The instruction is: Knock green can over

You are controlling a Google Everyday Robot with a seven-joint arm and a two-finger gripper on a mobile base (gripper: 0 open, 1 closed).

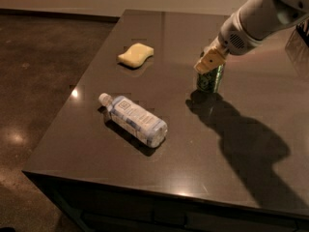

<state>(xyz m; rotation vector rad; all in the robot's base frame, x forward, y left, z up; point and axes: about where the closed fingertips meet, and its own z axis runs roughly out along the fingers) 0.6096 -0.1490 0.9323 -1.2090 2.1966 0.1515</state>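
The green can [211,82] stands upright on the dark table [251,144], right of centre. My gripper [210,61] comes in from the upper right on a white arm [256,23]. Its tan tip sits at the can's top and covers the rim. I cannot tell whether it touches the can. The arm's shadow falls across the table to the lower right of the can.
A clear plastic water bottle [135,120] with a white label lies on its side left of centre. A yellow sponge [135,54] lies at the back left. The table's front edge runs near the bottom and its left edge drops to the floor. A dark object [299,42] sits at the far right.
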